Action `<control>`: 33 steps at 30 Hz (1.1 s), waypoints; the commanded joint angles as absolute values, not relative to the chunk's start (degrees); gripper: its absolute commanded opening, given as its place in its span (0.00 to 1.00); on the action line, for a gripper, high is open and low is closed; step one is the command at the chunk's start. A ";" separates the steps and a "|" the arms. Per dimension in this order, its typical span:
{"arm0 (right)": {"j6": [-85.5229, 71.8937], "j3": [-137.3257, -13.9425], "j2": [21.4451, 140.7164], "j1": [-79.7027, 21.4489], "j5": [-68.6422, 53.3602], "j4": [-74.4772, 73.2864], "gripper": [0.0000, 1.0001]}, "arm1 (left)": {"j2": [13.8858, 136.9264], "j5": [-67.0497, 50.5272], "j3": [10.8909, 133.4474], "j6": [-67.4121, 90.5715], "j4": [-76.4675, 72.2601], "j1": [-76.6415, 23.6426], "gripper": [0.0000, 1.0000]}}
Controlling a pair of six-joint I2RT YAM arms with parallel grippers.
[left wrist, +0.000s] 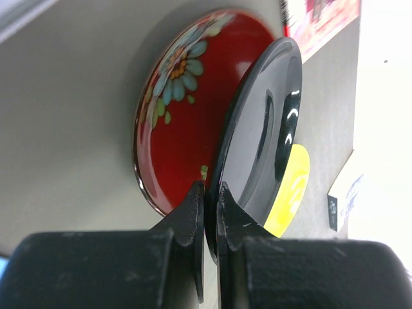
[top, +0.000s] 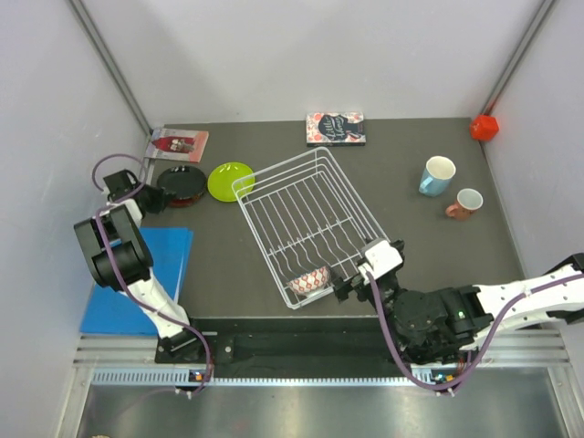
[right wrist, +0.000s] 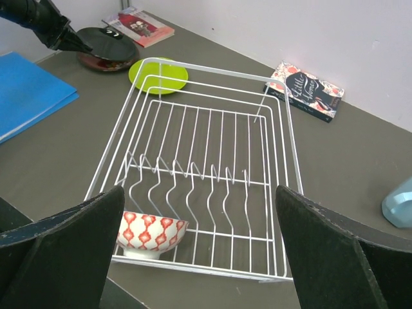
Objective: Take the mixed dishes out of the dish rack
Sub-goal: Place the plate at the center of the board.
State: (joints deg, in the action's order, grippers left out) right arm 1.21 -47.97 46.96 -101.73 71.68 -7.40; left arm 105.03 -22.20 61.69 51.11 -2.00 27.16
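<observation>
White wire rack (top: 275, 169) — patterned bowl (top: 308, 280) inside

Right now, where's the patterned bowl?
Top view: the bowl sits inside the rack at its near corner, just left of the right arm's open fingers, the only dish in it.

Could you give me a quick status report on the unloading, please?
Left tool shut on black plate rim, over red floral plate. Right tool open, facing dish rack. Only patterned bowl left inside. Nothing blocking the bowl.
</observation>
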 commanded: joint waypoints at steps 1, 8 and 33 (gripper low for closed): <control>0.26 -48.52 47.90 -100.64 70.05 -7.03 1.00 | 107.22 -24.96 63.10 51.68 -5.36 27.16 0.00; 0.26 -48.52 48.34 -99.93 68.99 -6.94 1.00 | 108.54 -25.05 65.30 51.50 -2.81 27.07 0.03; -2.29 -47.55 49.04 -99.67 66.88 -5.63 1.00 | 96.95 -24.00 64.95 53.96 14.50 26.72 0.79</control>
